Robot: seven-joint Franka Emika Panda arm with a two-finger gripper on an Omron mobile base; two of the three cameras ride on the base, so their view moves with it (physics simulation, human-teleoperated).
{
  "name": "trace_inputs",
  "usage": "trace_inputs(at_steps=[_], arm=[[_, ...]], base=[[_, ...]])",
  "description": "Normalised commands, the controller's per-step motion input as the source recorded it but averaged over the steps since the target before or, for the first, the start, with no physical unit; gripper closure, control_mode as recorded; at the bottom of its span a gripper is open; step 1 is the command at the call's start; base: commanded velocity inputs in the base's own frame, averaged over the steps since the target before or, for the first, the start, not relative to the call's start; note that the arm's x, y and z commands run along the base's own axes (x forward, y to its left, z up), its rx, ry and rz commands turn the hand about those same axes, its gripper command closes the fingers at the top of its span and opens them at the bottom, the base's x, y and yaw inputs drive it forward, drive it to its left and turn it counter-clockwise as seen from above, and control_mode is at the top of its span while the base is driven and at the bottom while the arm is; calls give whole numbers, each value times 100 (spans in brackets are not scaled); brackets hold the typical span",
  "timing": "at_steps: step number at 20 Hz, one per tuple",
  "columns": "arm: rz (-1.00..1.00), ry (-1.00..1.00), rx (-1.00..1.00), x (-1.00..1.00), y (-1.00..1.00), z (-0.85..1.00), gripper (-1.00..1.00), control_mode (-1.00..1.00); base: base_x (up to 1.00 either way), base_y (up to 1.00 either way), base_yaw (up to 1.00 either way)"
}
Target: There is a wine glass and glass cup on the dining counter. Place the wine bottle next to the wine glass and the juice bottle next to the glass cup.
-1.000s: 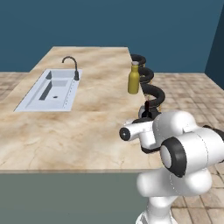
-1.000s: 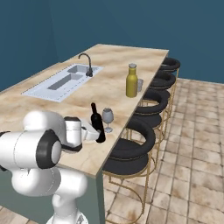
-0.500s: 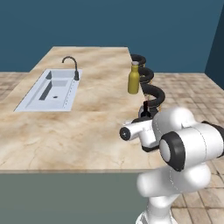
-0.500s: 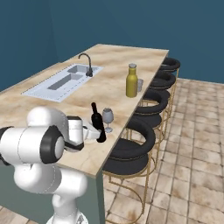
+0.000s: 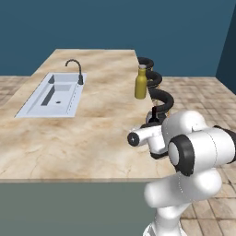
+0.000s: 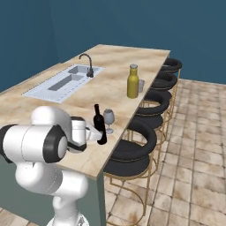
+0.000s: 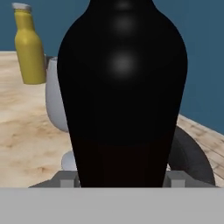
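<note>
Gripper [image 6: 98, 134] apparently clamped on wine bottle [image 6: 99, 125]; wine glass [image 6: 108, 118] just beyond; best set down upright, then released gently, without nudging glass.

Near-black wine bottle [image 6: 100, 127] right at the tool. Clear grey wine glass [image 6: 108, 118] just past it. Yellow juice bottle [image 6: 133, 82], grey cap, far off. Beige marbled bench [image 5: 101, 87]. Black stools [image 6: 130, 151].
</note>
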Motion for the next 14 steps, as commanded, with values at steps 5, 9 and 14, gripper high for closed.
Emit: trace_inputs(at_steps=[5, 9, 14], arm=[[0, -11, 7, -3, 0, -28, 100, -100], [0, -13, 3, 0, 0, -26, 100, -100], [0, -12, 2, -1, 0, -32, 100, -100]], base=[[0, 0, 0], [0, 0, 0], [0, 0, 0]])
